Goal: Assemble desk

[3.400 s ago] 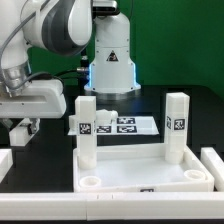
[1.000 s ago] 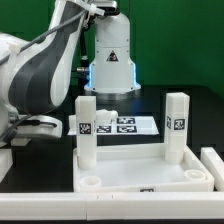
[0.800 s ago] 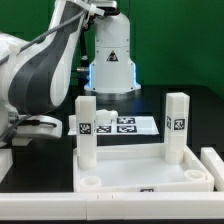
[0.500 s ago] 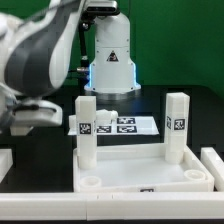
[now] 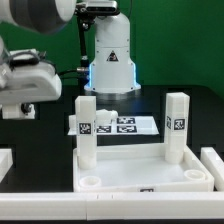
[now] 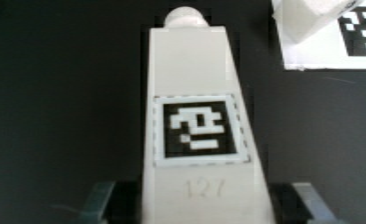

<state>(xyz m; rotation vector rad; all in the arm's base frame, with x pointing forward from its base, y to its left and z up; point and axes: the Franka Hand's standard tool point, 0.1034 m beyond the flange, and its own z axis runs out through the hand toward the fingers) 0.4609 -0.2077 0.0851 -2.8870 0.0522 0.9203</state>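
Note:
A white square desk leg (image 6: 198, 100) with a black-and-white tag fills the wrist view, rounded tip pointing away. My gripper (image 6: 201, 205) is shut on its near end, one dark finger (image 6: 105, 198) on each side. In the exterior view the gripper (image 5: 18, 108) hangs at the far left above the table; I cannot make out the held leg there. The white rimmed desk panel (image 5: 150, 172) lies in front. Two legs stand upright in its back corners, one on the left (image 5: 86, 130) and one on the right (image 5: 177, 125).
The marker board (image 5: 115, 125) lies on the black table behind the panel, in front of the robot's base (image 5: 110, 50). White blocks sit at the exterior view's lower left (image 5: 5, 160) and lower right (image 5: 213, 160). A white tagged piece (image 6: 331, 40) lies beyond the held leg.
The arm has risen at the exterior view's left, carrying the hand well above the table. The jaws have stayed closed on the leg.

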